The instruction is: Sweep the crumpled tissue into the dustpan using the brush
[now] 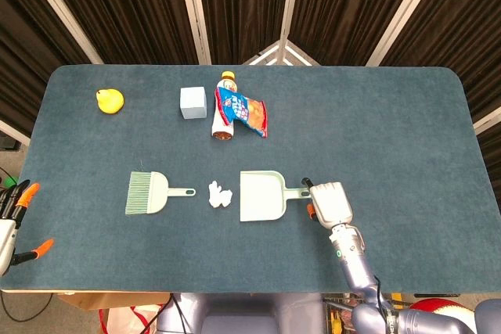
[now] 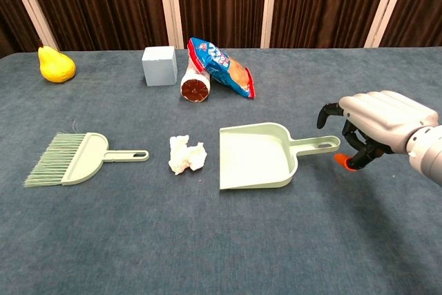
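The blue surface carries a dustpan whose handle tip lies just beside the right hand's fingers, with a crumpled tissue and a brush lying beyond it, farther from them. Well beyond the fingers, along the far side, lie a snack bag leaning on a bottle, a pale cube and a yellow pear.
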You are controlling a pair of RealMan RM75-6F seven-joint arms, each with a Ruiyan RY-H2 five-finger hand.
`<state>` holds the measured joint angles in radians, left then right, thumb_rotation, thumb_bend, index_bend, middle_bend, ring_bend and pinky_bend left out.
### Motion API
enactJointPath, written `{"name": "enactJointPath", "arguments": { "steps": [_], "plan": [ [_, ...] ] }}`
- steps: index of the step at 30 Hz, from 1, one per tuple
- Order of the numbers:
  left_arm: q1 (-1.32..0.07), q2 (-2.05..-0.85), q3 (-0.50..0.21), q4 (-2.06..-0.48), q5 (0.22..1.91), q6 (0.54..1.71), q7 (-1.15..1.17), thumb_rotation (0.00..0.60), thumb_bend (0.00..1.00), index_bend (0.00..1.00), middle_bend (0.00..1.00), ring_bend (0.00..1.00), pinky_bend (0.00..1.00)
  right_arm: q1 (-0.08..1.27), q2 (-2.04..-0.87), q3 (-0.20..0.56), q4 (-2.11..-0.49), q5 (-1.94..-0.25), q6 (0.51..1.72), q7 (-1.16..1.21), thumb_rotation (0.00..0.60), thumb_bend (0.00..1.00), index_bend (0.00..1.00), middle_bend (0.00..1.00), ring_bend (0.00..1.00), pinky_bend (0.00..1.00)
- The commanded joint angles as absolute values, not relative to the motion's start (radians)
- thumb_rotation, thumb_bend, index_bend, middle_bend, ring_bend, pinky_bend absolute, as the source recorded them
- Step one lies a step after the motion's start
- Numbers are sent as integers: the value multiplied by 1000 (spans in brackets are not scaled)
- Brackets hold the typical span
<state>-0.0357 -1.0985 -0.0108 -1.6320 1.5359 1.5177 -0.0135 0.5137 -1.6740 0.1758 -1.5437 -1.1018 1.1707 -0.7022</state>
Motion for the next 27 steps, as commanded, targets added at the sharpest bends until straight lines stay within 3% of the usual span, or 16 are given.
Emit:
{"name": "enactJointPath", "arguments": {
  "steps": [1,19,27],
  "plan": [
    [-36,-1098,-11,-1632,1536,1518,-14,600,0,0,0,0,31,515,-1679,172,-1541,-1101,1175,-703,600,370,317,833,845,850],
    [-36,-1101,-11,-1637,1531,1517,-7,600,0,0,0,0,31,519,-1706,149,-1502,-1092,1187,-692,600,390,353,834,845,850],
    [-39,-1101,-13,-1637,1526,1513,-8,600,0,0,0,0,31,567,-1777,189,-1409,-1074,1157,-672,600,390,352,833,845,850]
  ]
}}
